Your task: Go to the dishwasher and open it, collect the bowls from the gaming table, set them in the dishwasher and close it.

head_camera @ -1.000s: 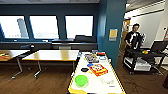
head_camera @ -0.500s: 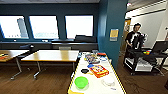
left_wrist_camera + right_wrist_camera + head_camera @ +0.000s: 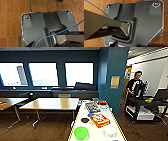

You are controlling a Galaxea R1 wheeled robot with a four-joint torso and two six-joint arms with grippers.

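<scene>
Ahead, the head view shows the gaming table [image 3: 117,122], its glossy white top edged in yellow. On it, at the near end, sits a round bright green bowl [image 3: 81,132]; beyond the bowl lie a black disc [image 3: 85,120] and a red box [image 3: 99,120]. Past the table's far right a person [image 3: 136,84] stands. Both wrist views show brown carpet [image 3: 11,25]; whether either gripper is spread or pressed together cannot be told.
</scene>
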